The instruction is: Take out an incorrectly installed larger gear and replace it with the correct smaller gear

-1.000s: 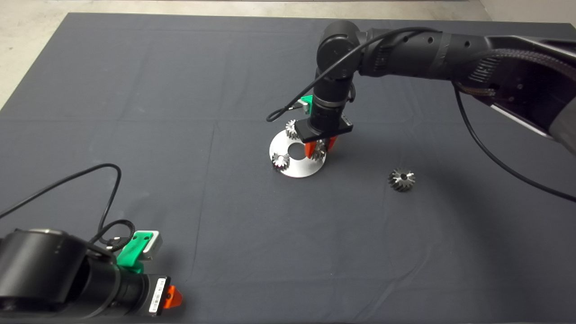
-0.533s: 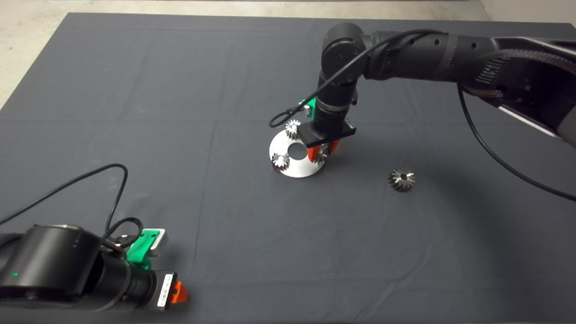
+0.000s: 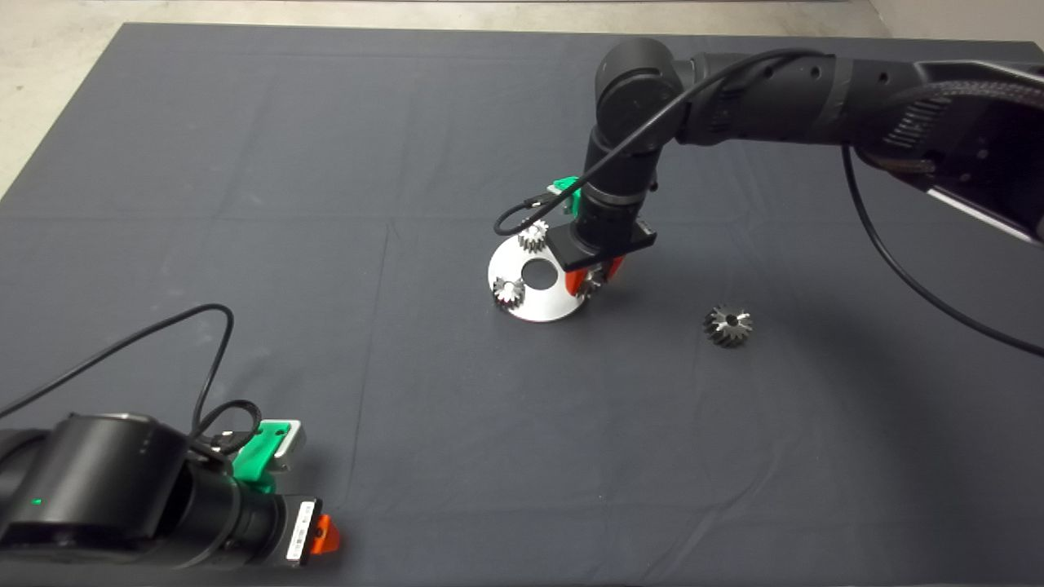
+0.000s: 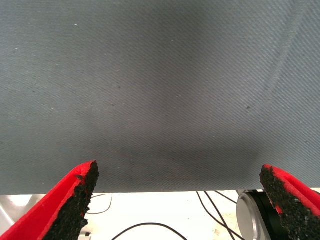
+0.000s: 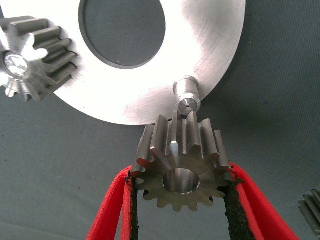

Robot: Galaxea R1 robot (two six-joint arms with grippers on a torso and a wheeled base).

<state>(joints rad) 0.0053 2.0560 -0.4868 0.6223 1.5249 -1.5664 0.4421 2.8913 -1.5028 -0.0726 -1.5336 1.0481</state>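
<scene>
Steel plate, head view: a round silver plate [image 3: 534, 281] with a centre hole lies in the middle of the dark mat [image 3: 326, 204]; two small gears [image 3: 533, 236] sit on its rim.
Right gripper, head view: the right gripper [image 3: 594, 280] stands over the plate's right edge, its arm coming from the right side.
Larger gear, head view: the larger gear [image 3: 728, 325] lies alone on the mat, well apart to the right of the plate, with bare mat all around it.
Left gripper, head view: the left gripper [image 3: 322, 536] waits at the lower left corner, far from the plate.
Left wrist view: the left gripper [image 4: 180, 200] has its red fingers [image 4: 70, 200] spread wide with nothing between them; beyond them is plain mat [image 4: 160, 90] up to its edge.
Right wrist view: the right gripper [image 5: 181, 200] clamps the smaller gear [image 5: 181, 162] between both pads. This gear hangs just beside a bare pin [image 5: 186, 95] at the plate's [image 5: 200, 45] edge, not on it. Another gear [image 5: 32, 55] sits on the plate's far rim.
</scene>
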